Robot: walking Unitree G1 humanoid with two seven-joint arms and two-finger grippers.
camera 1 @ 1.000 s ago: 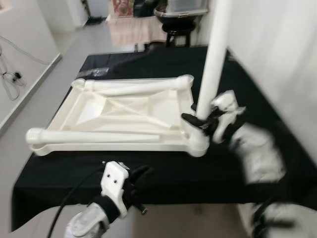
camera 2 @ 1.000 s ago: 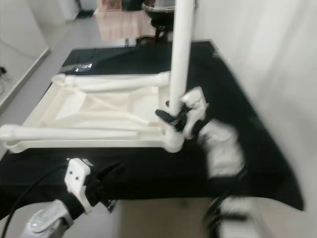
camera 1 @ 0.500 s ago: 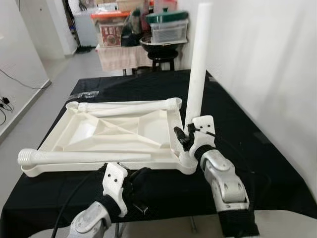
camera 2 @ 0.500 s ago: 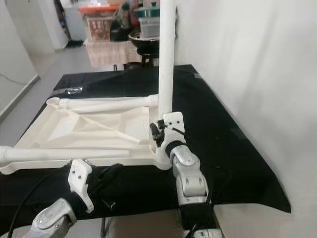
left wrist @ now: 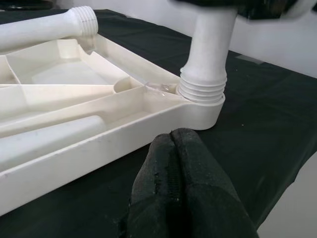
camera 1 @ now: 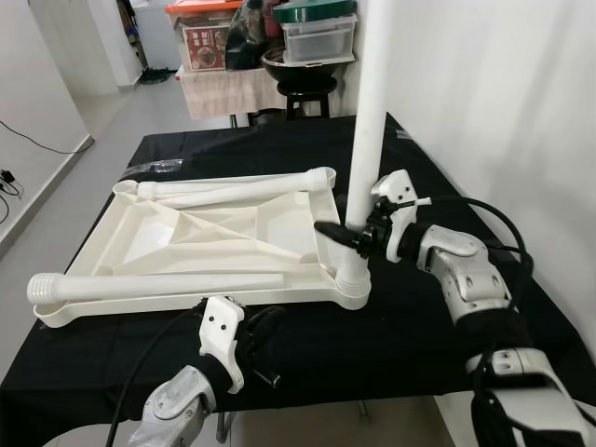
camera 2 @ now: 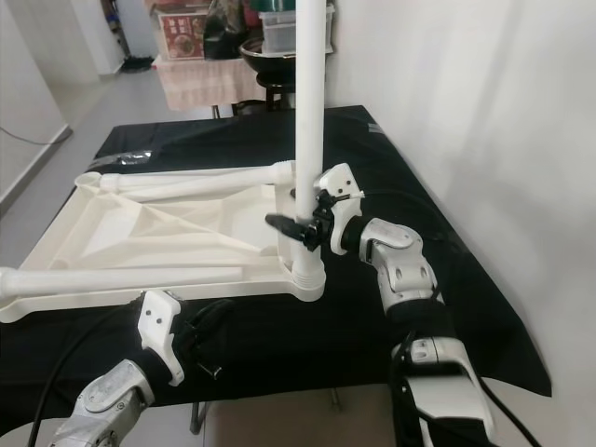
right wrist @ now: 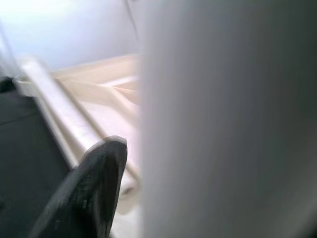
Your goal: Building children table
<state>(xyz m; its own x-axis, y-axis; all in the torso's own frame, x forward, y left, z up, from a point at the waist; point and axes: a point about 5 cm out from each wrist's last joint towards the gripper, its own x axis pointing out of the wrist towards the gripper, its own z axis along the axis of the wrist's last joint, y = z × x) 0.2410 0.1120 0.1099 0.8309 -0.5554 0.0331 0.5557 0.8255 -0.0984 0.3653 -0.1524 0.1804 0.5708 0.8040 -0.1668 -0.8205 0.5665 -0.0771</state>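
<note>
Right gripper (camera 1: 346,234) around upright leg (camera 1: 371,130)

A table draped in black cloth (camera 1: 447,363) carries an upturned cream plastic tabletop (camera 1: 196,242) at its left side; a crumpled clear plastic wrapper (camera 1: 154,165) lies toward eleven o'clock.

A lived-in home room: white walls, grey floor, a black-clothed table (camera 1: 447,354), and at 12 o'clock a black stool (camera 1: 306,86) and stacked storage boxes (camera 1: 317,33).
</note>
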